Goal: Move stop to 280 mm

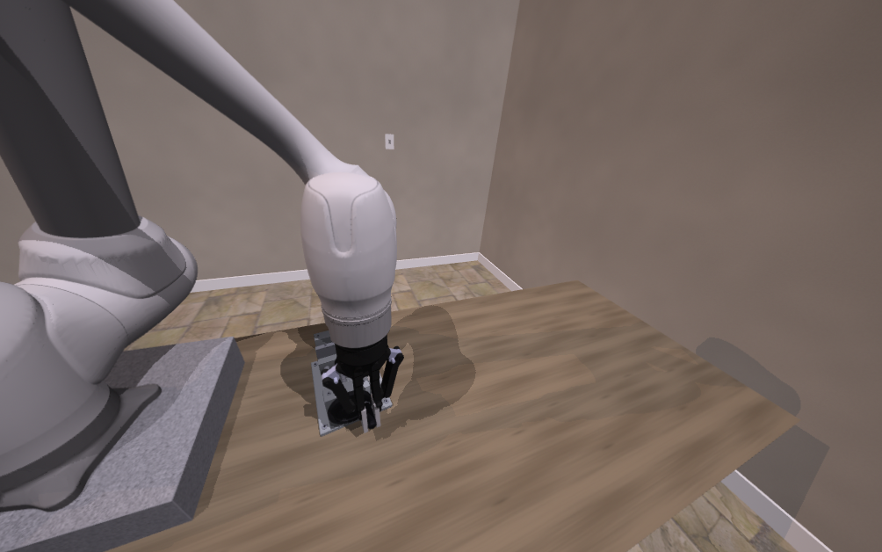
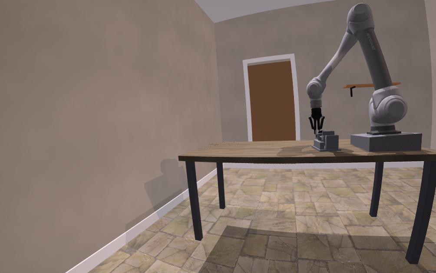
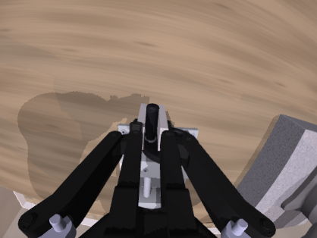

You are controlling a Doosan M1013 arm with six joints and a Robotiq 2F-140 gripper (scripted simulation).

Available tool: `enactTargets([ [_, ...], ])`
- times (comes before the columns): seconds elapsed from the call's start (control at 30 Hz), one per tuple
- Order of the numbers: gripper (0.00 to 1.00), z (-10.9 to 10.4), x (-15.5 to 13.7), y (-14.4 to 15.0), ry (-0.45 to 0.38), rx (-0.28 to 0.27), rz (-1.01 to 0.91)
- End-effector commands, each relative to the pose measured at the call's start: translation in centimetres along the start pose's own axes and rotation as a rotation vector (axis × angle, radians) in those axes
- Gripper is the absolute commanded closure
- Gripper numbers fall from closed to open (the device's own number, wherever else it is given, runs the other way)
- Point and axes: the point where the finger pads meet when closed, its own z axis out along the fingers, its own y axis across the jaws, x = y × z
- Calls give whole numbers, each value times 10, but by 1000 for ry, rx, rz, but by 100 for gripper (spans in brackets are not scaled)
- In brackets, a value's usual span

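My task's thing, a round black handwheel (image 1: 339, 411) (image 3: 151, 155) with a black cylindrical handle (image 1: 371, 415) (image 3: 152, 120) sticking out level from its face, sits low at one end of a grey metal device (image 1: 318, 413) (image 2: 331, 142) (image 3: 191, 132), largely covered by my fingers; I have that handle pinched in my black two-fingered pincer (image 1: 371, 419) (image 2: 316, 132) (image 3: 152, 126), a pale flat pad pressing on each side of it; where the stop is set I cannot tell, as no scale is readable. The device rests by its flat plate on a brown wood-grained table (image 1: 553, 403) (image 2: 257, 151) (image 3: 208, 57) with dark legs; above it my grey-white arm (image 1: 350, 241) (image 2: 314, 88) reaches down, wrist over the handwheel; near the device stands my speckled grey stone block (image 1: 188, 442) (image 2: 395, 142) (image 3: 262, 151), bearing my foot; beyond are a brown door (image 2: 271, 102) in a white frame and an orange-brown wall shelf (image 2: 363, 85) on a black bracket.
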Motion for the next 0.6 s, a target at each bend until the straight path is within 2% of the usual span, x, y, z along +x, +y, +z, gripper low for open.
enactTargets([
  [0.0,96,-2,0,0,0,0,0],
  [0.57,96,-8,0,0,0,0,0],
])
